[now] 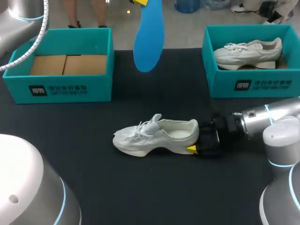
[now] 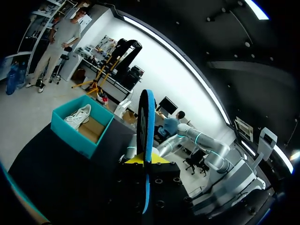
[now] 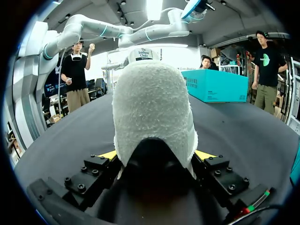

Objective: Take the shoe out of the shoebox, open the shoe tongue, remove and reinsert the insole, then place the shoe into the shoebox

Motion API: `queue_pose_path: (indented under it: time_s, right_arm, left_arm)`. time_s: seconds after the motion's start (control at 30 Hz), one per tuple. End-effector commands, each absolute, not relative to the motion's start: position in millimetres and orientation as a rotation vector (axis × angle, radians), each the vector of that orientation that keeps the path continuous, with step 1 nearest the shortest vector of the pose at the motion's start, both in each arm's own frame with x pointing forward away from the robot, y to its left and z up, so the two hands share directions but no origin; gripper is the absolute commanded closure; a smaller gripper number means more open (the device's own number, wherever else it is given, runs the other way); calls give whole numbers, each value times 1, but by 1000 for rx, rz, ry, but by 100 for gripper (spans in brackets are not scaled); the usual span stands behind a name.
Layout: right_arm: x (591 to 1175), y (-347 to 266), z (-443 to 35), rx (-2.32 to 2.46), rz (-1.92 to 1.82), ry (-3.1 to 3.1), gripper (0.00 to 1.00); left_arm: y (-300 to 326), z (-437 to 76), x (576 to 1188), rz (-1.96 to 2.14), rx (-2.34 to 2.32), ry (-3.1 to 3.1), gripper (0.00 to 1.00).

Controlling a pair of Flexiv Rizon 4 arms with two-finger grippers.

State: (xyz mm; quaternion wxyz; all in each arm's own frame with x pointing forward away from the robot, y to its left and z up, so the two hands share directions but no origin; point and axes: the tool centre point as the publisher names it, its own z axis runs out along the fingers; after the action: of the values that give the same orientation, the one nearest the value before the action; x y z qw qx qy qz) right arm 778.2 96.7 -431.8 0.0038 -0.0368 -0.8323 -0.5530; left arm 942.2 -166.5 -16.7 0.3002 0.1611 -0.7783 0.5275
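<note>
A white shoe [image 1: 157, 136] lies upright on the black table, toe to the left. My right gripper [image 1: 197, 145] is at its heel. In the right wrist view the heel [image 3: 152, 112] fills the space between the fingers, and both yellow tips [image 3: 108, 154] press its sides. High over the table's back, my left gripper [image 1: 139, 2] is shut on a blue insole [image 1: 149, 37] that hangs toe down. In the left wrist view the insole [image 2: 145, 136] stands edge-on between the yellow tips of that gripper [image 2: 144, 161].
An empty teal shoebox [image 1: 61, 86] with a cardboard floor stands at the back left. A second teal shoebox [image 1: 253, 84] at the back right holds another white shoe [image 1: 248, 52]. My right arm [image 1: 276, 117] lies low along the table's right side.
</note>
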Motion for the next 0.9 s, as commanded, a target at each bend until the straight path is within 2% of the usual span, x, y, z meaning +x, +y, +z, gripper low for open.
queue_pose_path:
  time_s: [0.03, 0.3, 0.33, 0.4, 0.43, 0.9]
  right_arm:
    - [778, 97, -435, -117, -1733, -2611, 100]
    - [778, 97, -435, -117, -1733, -2611, 100]
    - [778, 97, -435, -117, -1733, -2611, 95]
    - [778, 97, -435, -117, -1733, -2611, 29]
    - [778, 97, -435, -117, -1733, -2611, 0]
    - [768, 73, -409, -119, -1706, -2735, 0]
  left_arm:
    - [-168, -17, 949, 1382, 405, -2046, 100]
    - [-168, -18, 949, 1378, 429, -2036, 100]
    - [-168, -18, 949, 1378, 429, -2036, 100]
    - [-168, -18, 949, 1378, 429, -2036, 100]
    - [-168, -18, 949, 1378, 429, -2036, 100]
    - [-168, -18, 949, 1378, 429, -2036, 100]
